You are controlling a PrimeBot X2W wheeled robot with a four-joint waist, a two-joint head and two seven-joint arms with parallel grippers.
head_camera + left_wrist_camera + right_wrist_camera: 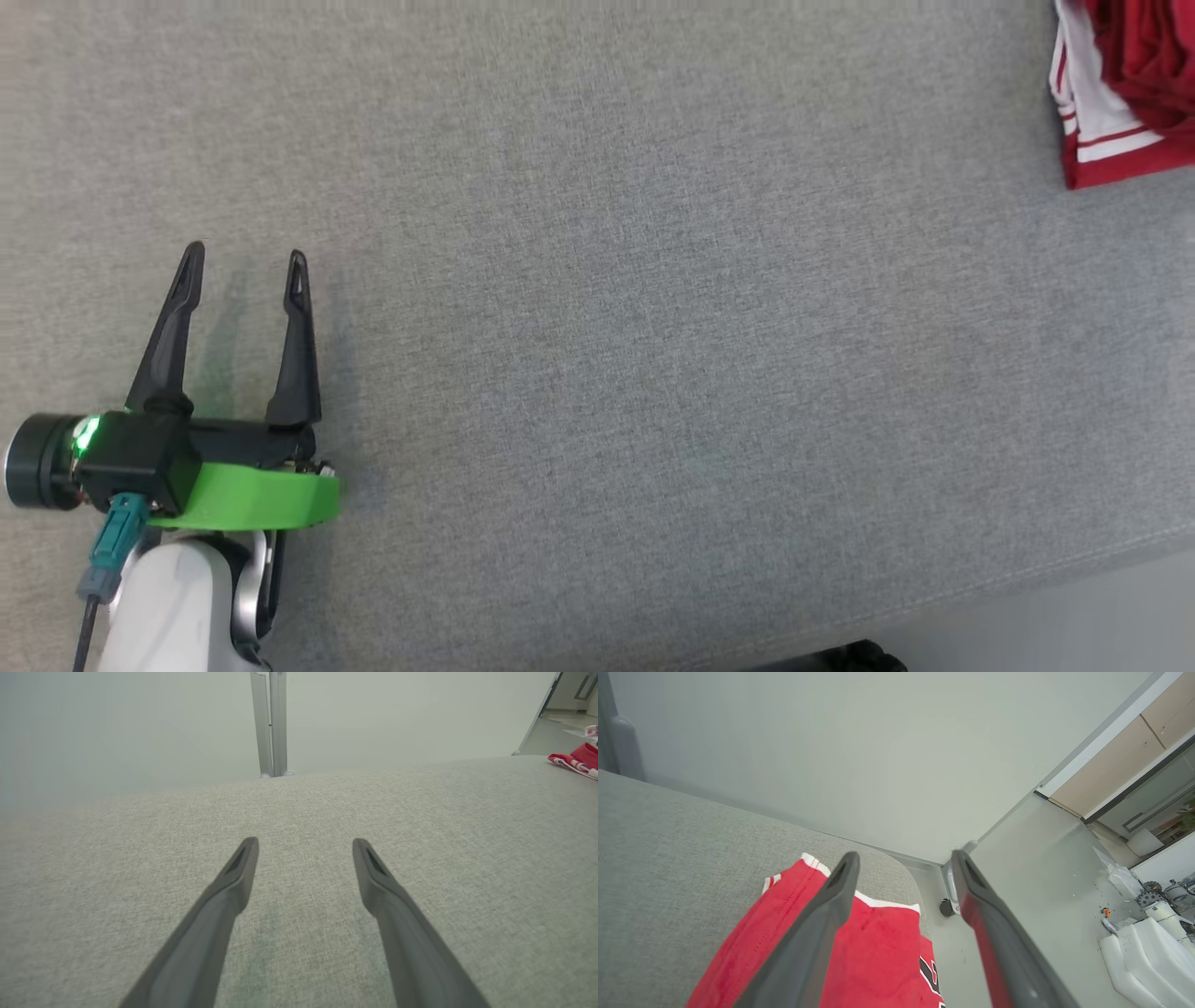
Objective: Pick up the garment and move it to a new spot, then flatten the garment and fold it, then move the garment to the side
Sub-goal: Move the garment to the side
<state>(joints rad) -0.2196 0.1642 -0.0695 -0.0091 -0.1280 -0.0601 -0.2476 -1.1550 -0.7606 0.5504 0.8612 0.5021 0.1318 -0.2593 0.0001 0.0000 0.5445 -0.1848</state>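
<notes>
Two splayed end effectors: left (246, 254), right (905, 854)

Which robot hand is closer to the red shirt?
Right. The right gripper hangs open directly over the red shirt; the left gripper sits far from it across the grey cushion.

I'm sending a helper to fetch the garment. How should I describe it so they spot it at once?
Find the grey fabric surface before the robot, then look to its far right corner, near the rounded edge. The garment lies bunched there: bright red with white stripes and trim against plain grey.
</notes>
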